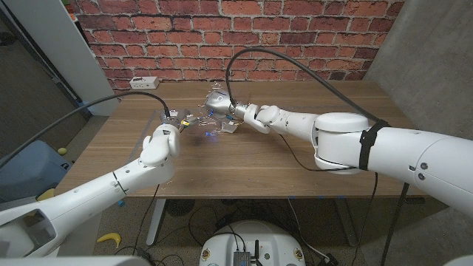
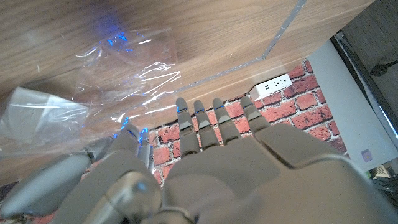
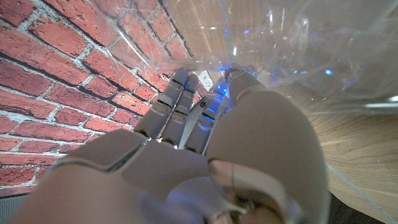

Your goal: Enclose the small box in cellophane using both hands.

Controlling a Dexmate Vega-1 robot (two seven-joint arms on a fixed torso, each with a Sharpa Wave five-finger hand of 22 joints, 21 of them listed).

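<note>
— Head view first: what lies between the hands?
— On the wooden table [image 1: 295,159], crumpled cellophane [image 1: 209,118] sits between the left hand [image 1: 161,145] and the right hand [image 1: 235,112], touching both.
— Are they gripping it?
— The right hand's fingers [image 3: 219,93] press into the film; whether either hand actually holds it, I cannot tell.
— And the small box?
— Cannot make it out inside the wrap.
— Anything beyond the hands?
— A white power strip [image 1: 144,82], by the brick wall.

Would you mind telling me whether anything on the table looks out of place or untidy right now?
The cellophane lies crumpled and bunched between the left hand and the right hand, not smooth. The small box cannot be made out. Nothing looks spilled or broken.
</note>
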